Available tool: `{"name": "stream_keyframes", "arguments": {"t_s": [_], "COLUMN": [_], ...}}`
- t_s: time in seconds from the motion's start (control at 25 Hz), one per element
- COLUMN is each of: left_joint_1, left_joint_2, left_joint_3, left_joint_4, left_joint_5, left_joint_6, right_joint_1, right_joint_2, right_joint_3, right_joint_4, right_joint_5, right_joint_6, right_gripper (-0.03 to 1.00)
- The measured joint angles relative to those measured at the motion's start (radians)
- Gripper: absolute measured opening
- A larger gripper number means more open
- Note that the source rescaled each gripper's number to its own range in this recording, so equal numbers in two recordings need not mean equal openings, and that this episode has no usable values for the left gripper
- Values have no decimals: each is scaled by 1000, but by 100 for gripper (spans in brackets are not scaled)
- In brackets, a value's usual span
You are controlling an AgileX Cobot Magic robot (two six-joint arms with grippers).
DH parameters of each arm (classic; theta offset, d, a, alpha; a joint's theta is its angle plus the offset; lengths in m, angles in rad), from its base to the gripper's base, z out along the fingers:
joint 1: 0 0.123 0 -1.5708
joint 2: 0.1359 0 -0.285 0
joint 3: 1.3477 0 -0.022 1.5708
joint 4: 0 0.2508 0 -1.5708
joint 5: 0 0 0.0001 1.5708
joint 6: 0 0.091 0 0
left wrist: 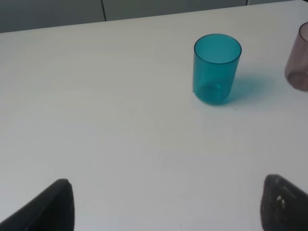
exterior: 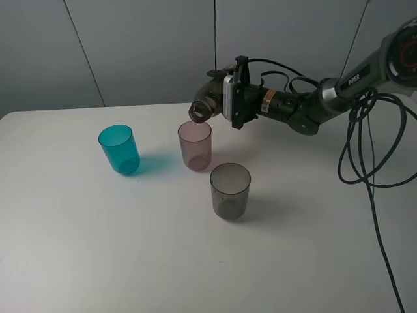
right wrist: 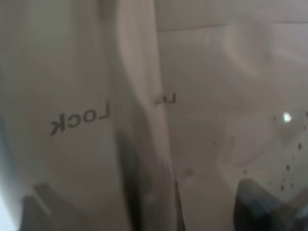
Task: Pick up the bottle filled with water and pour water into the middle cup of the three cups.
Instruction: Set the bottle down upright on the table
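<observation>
Showing one white table (exterior: 78,248) by grey wall panels (exterior: 143,45) | left gripper (left wrist: 166,207) wide open, holding nothing | three cups standing: one teal cup (exterior: 119,149), one pink middle cup (exterior: 195,145), one grey cup (exterior: 230,190) | one bottle (exterior: 206,104) tipped, mouth just above the pink middle cup | right gripper (exterior: 223,90) closed tight on the bottle

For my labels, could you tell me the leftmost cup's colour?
The cup is translucent teal; left wrist view shows it best.

Bottle (exterior: 207,102) above middle cup (exterior: 195,146) (perhaps slightly behind).
</observation>
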Motion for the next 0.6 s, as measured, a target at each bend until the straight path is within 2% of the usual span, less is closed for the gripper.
{"name": "stream_keyframes", "arguments": {"t_s": [0.6], "left_joint_1": [0], "left_joint_2": [0], "left_joint_3": [0], "left_joint_4": [0], "left_joint_5": [0], "left_joint_6": [0], "right_joint_1": [0], "right_joint_2": [0], "right_joint_3": [-10], "right_joint_4": [0], "right_joint_5": [0], "right_joint_6": [-37], "right_gripper": [0]}}
